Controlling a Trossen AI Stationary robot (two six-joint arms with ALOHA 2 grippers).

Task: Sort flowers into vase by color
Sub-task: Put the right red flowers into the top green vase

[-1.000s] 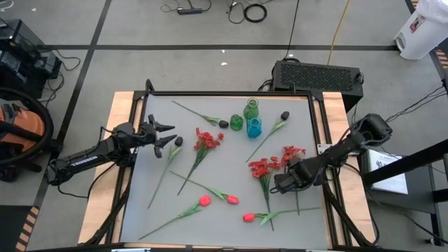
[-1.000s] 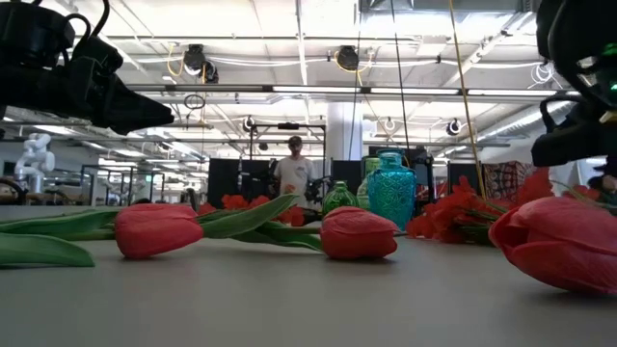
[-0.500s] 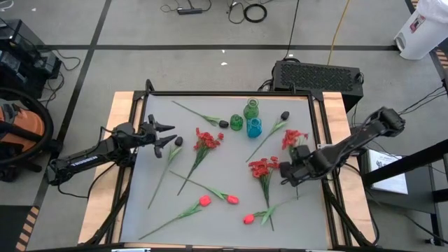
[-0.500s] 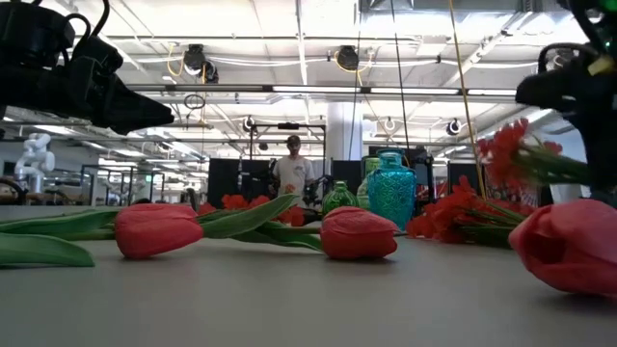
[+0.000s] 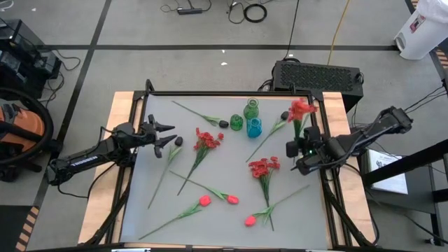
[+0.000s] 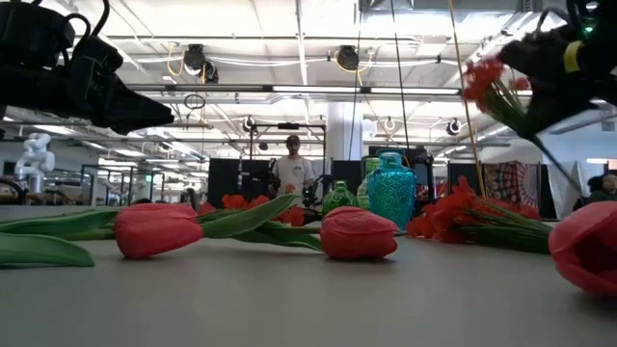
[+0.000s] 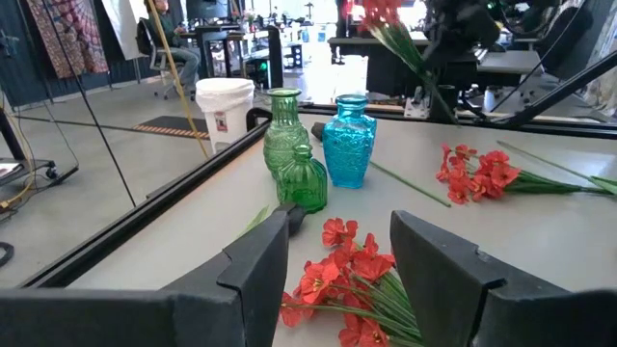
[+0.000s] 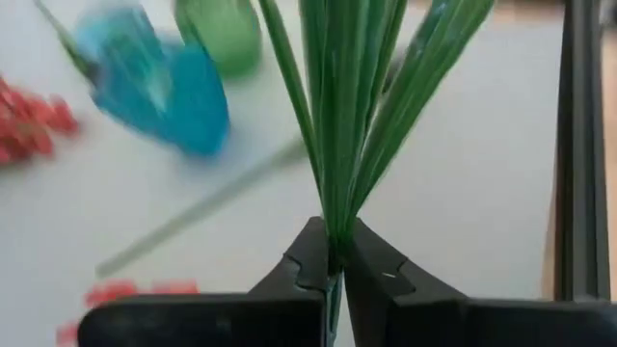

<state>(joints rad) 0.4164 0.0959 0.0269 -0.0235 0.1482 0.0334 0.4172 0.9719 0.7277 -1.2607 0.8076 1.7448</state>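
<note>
My right gripper [image 5: 299, 148] [image 8: 334, 253] is shut on a red clustered flower [image 5: 301, 110] [image 6: 487, 82] above the table's right side, near the vases. A tall green vase [image 5: 251, 108], a small green vase [image 5: 236, 122] and a blue vase [image 5: 254, 127] stand at the far middle. Two more red clustered flowers [image 5: 208, 138] [image 5: 264, 166], pinkish-red tulips [image 5: 204, 201] [image 5: 250, 220] and dark buds [image 5: 223, 124] [image 5: 285, 115] lie flat on the table. My left gripper [image 5: 168, 136] [image 7: 333, 260] waits open at the table's left, holding nothing. My right gripper pinches the flower's bundle of green stems [image 8: 333, 226] between its two fingers, below the leaves. The fingers lie across the stems. The flower is lifted clear of the table, tilted, with its red blossom [image 5: 301, 110] toward the far edge.
The table's raised dark rim [image 5: 318, 126] runs just beside my right gripper. A long tulip stem [image 5: 287, 198] lies slantwise near it. In the low view a person [image 6: 293, 172] stands far off in the room.
My right gripper has risen and gone toward the table's far edge, turning at the wrist. The red clustered flower has come off the table with it and swung up, blossom toward the far edge. The stem of the near-right tulip has swung round on the table.
</note>
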